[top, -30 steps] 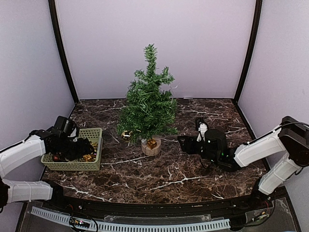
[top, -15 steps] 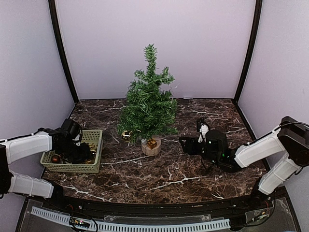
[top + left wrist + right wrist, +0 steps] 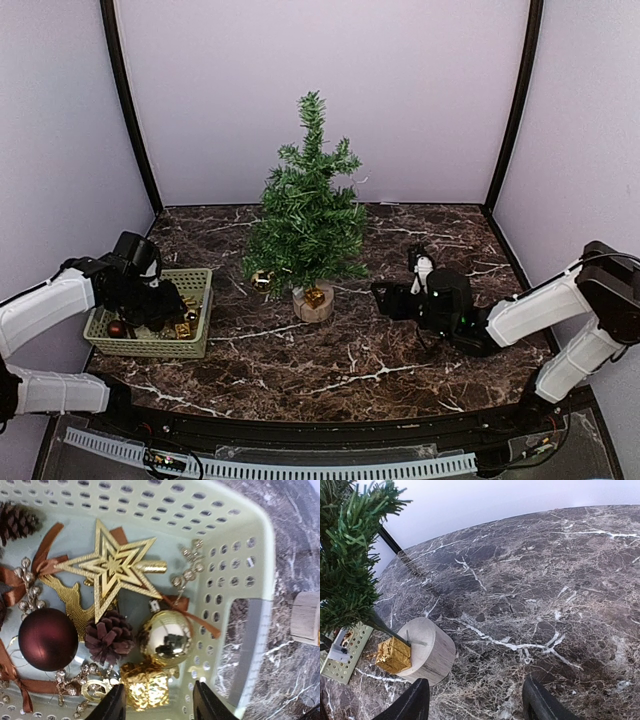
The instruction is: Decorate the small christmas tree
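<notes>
left claw (image 3: 158, 686) narrowing around a gold parcel (image 3: 142, 692) in the basket (image 3: 240, 545)
not yet pinching; likely the small christmas tree (image 3: 308, 220)'s next ornament. right claw (image 3: 476, 700) spread, empty.

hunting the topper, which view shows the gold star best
Left wrist: the flat gold glitter star lies whole in the pale green plastic basket. Top external is too distant to tell it; right wrist shows none.
</notes>
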`<state>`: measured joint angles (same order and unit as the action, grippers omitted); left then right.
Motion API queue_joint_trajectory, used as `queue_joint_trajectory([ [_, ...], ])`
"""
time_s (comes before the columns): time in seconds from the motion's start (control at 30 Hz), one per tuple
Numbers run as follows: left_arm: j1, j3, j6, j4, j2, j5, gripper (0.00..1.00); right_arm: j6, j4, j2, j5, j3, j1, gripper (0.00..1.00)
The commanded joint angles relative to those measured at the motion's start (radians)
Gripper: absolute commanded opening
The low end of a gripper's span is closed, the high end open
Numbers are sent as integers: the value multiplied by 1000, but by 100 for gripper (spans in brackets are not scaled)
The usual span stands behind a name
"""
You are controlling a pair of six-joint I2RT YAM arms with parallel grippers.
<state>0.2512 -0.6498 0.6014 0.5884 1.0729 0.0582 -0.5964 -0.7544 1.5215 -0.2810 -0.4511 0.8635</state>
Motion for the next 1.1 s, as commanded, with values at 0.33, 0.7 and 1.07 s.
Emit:
queue_joint_trajectory([
  [0.33,-5,-31,7,82,-83,38,60,49,54,-151,-28,-6,-9,65],
  [0.7,-4,23,4,19,51,102,63,25,25,-144,-32,27,-9,66],
  [1.07,-4,13,-10,27,149,101,50,26,5,-132,-43,43,-9,66],
])
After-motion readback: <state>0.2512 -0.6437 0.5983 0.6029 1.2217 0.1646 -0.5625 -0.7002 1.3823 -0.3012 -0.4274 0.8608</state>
